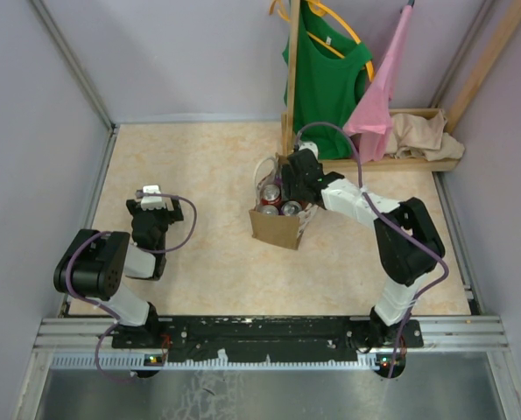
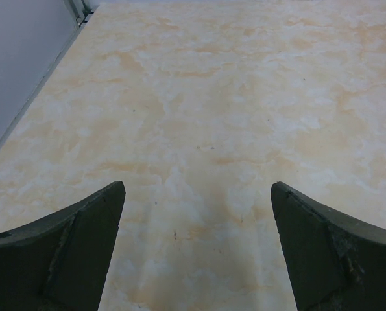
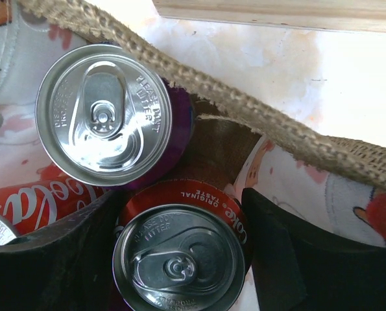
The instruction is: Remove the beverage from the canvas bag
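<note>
The canvas bag [image 1: 273, 227] stands upright mid-table, its woven rim [image 3: 244, 111] and pale printed lining showing in the right wrist view. Several cans sit inside: a red cola can [image 3: 183, 259], a purple-sided can [image 3: 105, 113] behind it and another red can [image 3: 30, 202] at the left. My right gripper [image 3: 180, 194] reaches down into the bag [image 1: 297, 188]. Its fingers [image 3: 277, 246] press on both sides of the red cola can, which stands in the bag. My left gripper [image 1: 151, 194] is open and empty over bare tabletop [image 2: 198, 188], far left of the bag.
A wooden rack [image 1: 291, 79] stands behind the bag with a green shirt [image 1: 330, 70] and a pink cloth [image 1: 378, 96]. A beige cloth heap [image 1: 426, 136] lies in a wooden tray at the back right. Walls close in both sides.
</note>
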`<move>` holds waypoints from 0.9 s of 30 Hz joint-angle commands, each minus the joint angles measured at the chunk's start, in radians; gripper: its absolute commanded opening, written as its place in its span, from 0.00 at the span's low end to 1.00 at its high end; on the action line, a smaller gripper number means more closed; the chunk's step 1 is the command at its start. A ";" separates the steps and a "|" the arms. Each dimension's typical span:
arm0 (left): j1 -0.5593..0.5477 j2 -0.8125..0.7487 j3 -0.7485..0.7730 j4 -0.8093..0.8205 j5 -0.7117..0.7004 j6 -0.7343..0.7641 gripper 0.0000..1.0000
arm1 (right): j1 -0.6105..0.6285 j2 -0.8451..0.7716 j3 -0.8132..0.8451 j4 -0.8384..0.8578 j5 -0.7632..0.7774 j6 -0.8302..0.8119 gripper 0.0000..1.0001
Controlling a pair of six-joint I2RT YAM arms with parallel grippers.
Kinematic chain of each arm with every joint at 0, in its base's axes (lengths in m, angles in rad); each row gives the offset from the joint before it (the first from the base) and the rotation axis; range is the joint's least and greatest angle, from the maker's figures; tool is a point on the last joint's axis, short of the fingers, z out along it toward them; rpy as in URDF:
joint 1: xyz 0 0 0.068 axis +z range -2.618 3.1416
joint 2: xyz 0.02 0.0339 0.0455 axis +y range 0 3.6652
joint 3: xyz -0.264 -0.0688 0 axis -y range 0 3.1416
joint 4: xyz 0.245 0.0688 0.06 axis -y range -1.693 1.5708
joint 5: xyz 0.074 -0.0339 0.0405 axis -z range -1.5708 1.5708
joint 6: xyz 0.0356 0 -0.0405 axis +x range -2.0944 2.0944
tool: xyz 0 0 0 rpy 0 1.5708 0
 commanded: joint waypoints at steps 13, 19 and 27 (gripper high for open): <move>0.001 0.007 -0.006 0.037 -0.006 -0.009 1.00 | -0.009 -0.016 0.066 -0.078 0.027 -0.039 0.00; 0.001 0.007 -0.006 0.037 -0.006 -0.010 1.00 | -0.009 -0.163 0.099 0.021 0.000 -0.086 0.00; 0.001 0.007 -0.006 0.037 -0.006 -0.010 1.00 | -0.009 -0.292 0.175 0.078 -0.033 -0.128 0.00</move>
